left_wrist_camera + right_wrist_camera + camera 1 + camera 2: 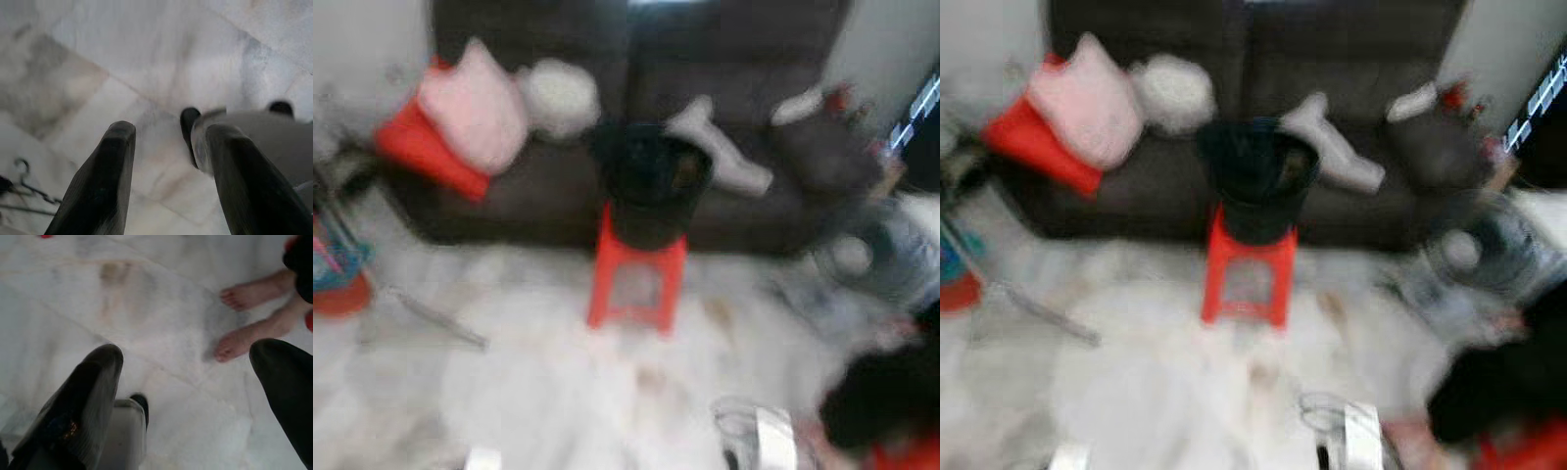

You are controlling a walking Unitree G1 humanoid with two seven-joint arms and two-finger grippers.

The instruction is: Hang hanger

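left claw [168,181] fingers apart, holding nothing, pointed down at the pale marble floor [146,63]. right claw [195,401] also spread wide and empty over the same floor, a person's bare feet [244,318] just past it. wire hanger [22,188] lies on the floor beside the left claw, near the frame edge. head views blurred: red stool [636,279] stands ahead with a black bucket [651,191] on top. dark sofa [744,69] behind, pink cushion [475,103] on it.
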